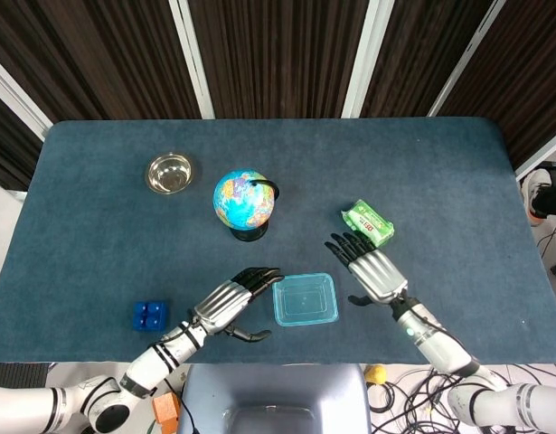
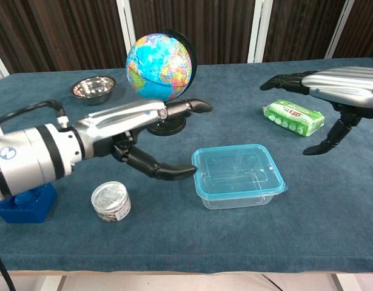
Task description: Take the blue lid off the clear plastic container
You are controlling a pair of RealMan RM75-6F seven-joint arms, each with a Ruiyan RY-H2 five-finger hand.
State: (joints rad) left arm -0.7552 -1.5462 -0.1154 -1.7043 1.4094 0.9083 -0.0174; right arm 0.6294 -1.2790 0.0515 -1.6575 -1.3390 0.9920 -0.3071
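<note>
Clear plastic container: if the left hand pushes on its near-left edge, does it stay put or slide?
Probably slides: the clear plastic container looks empty and thin-walled, so light. Its low, wide shape makes tipping unlikely. The blue lid rim may flex under the left hand, whose fingertips are near its edge.
</note>
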